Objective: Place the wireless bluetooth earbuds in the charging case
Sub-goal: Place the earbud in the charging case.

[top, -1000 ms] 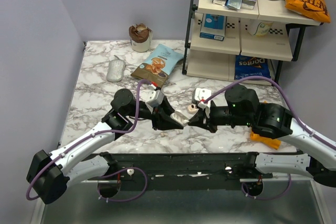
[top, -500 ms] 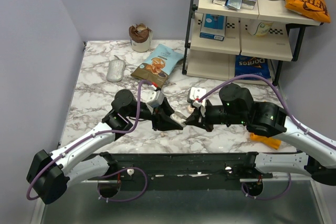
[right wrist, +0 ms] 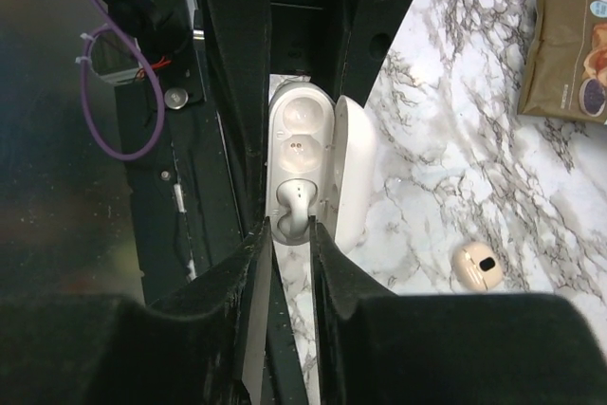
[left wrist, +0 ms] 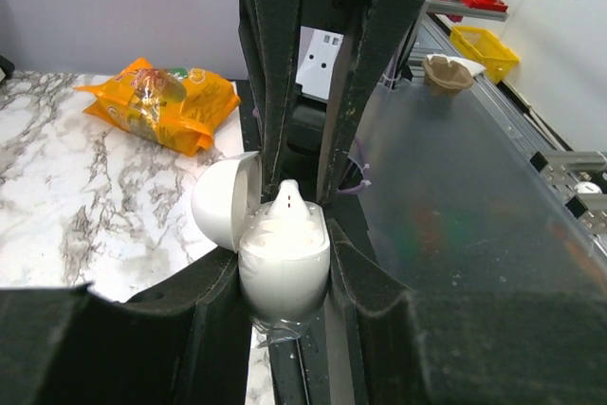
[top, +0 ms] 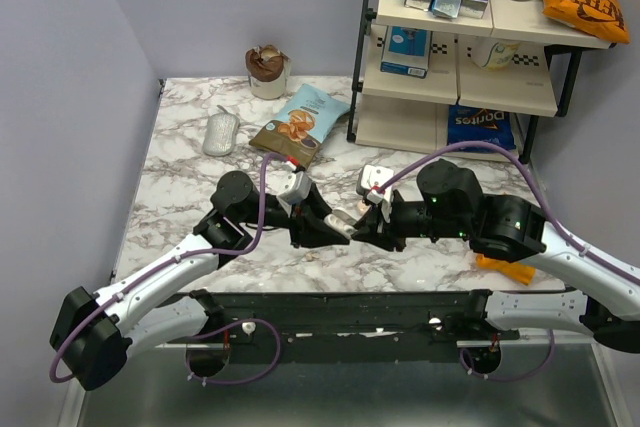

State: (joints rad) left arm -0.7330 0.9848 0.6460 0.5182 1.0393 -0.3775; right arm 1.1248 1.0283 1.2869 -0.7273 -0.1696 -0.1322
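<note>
The white charging case stands with its lid swung open, and my left gripper is shut on its body. In the top view the charging case hangs well above the marble between both arms. One whitish earbud sits in the near socket of the charging case; the far socket is bare. The same earbud pokes up from the case top. My right gripper has its tips either side of the earbud's stem, jaws slightly apart, open. A small beige rounded piece lies on the marble to the right.
An orange snack bag lies at the near right. A brown and teal snack pouch, a grey oval object and a brown cup sit toward the back. A stocked shelf unit stands at the back right.
My right gripper has stayed at the case held by the left gripper, and its jaws have parted. The earbud now sits in the case. The left arm has stayed put.
</note>
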